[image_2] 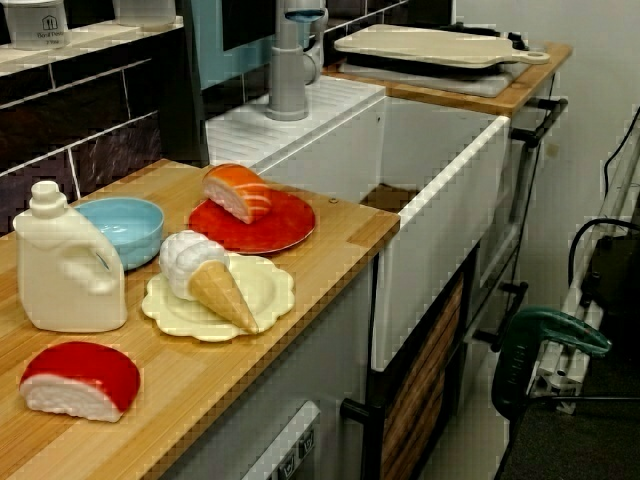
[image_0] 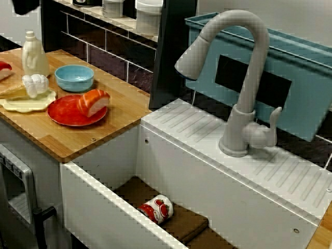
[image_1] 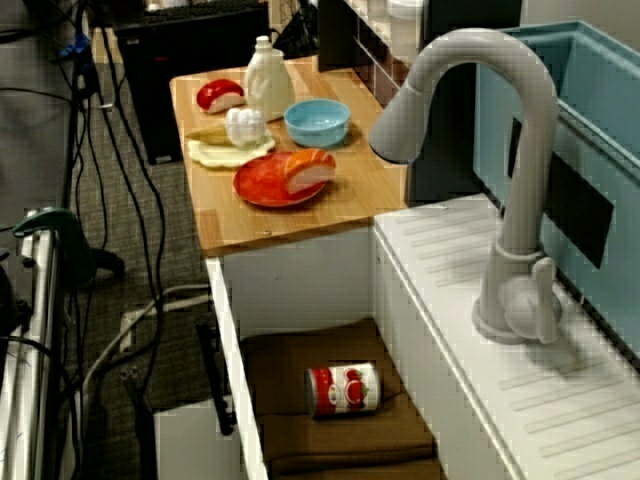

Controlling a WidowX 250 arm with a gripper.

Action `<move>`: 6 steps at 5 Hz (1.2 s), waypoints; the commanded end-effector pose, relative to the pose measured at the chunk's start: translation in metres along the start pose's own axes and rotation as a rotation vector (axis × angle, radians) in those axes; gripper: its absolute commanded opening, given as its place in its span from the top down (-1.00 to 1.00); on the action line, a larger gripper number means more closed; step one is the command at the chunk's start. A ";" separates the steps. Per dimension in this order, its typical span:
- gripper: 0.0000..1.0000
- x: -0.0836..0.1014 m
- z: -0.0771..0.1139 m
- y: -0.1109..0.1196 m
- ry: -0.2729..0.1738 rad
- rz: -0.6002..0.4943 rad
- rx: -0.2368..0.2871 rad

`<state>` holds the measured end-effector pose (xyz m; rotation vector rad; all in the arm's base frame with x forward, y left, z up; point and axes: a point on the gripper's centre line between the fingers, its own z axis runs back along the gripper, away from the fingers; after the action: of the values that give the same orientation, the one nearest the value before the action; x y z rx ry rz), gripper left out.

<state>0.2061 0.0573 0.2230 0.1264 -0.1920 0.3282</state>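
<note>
Lying on its side on brown folded cloth [image_1: 290, 370] inside white sink basin [image_1: 290, 275]: red-and-white tin can [image_1: 343, 389], untouched; orange salmon sushi piece [image_1: 310, 170] on red round plate [image_1: 258, 187], wooden counter [image_1: 300, 225]; only hand's blurred fingertips in view, opening impossible to tell.

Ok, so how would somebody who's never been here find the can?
Start at the big white sink under the tall grey faucet, beside the wooden counter. Look down inside, where a brown mat covers the bottom. The can lies there on its side, red and white, and it is the only thing in the sink.
</note>
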 end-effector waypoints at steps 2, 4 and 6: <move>-1.00 0.074 -0.081 0.018 -0.117 0.156 0.071; -1.00 0.074 -0.080 0.003 -0.058 0.043 0.008; -1.00 0.074 -0.080 0.003 -0.058 0.043 0.008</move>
<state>0.2855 0.0882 0.1441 0.1345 -0.2017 0.3697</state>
